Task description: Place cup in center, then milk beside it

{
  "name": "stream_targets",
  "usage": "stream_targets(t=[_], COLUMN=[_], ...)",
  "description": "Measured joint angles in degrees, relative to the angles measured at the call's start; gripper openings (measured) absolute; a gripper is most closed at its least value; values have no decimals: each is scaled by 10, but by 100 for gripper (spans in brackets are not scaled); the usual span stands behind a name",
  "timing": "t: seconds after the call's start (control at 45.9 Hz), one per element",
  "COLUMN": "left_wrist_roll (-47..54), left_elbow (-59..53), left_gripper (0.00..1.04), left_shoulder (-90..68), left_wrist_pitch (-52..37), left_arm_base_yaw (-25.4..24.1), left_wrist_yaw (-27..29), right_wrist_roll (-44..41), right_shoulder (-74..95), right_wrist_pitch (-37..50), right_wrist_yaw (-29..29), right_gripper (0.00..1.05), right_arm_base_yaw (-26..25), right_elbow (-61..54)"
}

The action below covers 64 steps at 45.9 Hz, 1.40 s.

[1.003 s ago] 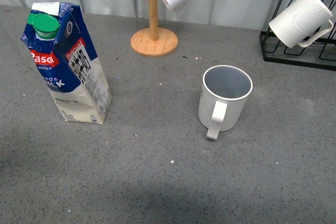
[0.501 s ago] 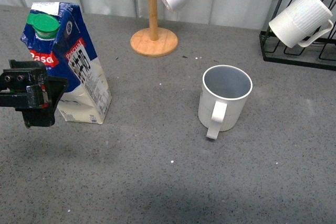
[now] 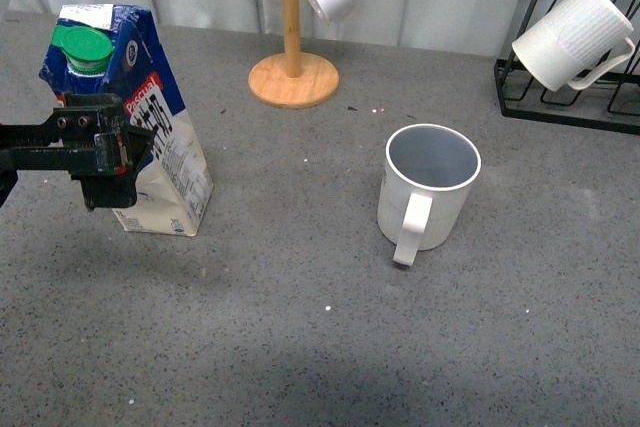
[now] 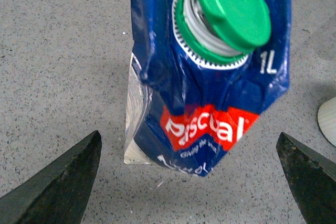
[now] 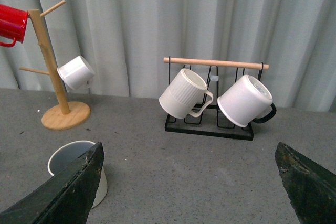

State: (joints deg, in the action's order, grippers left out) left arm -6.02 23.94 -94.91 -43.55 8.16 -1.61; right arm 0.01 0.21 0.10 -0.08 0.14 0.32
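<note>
1. Moving in from the left edge of the desk (image 3: 300,347), the left pincer (image 3: 108,152) now brackets the milk (image 3: 170,162), jaws wide apart and gripping nothing.
2. The cup (image 3: 428,192) already stands mid-desk, so the milk is next.
3. The right pincer (image 5: 191,187) gapes empty.

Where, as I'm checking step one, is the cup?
Front view: the cup stands upright right of centre, nearer than the mug tree, well right of the milk.
</note>
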Motion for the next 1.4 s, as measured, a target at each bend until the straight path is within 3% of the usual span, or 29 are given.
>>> stream_targets(t=[0.414,0.698,0.894,1.025,1.395], left_wrist_roll=[4,3,-5,-20,-66], left_elbow=[56,64,64,64,96], left_gripper=[97,63,27,6,5], left_shoulder=[-32,-34,-29,-23,-54], left_wrist_pitch=[5,5,5,-1,-33], left_arm_base_yaw=[-23,-24,-11,25,165], left_wrist_yaw=[-5,-5,5,29,110], right_wrist_roll=[0,0,0,0,0], right_shoulder=[0,0,0,0,0], right_wrist_pitch=[0,0,0,0,0], right_wrist_yaw=[0,0,0,0,0], right_gripper=[95,95,95,95,95], right_arm_base_yaw=[0,0,0,0,0], right_elbow=[0,0,0,0,0])
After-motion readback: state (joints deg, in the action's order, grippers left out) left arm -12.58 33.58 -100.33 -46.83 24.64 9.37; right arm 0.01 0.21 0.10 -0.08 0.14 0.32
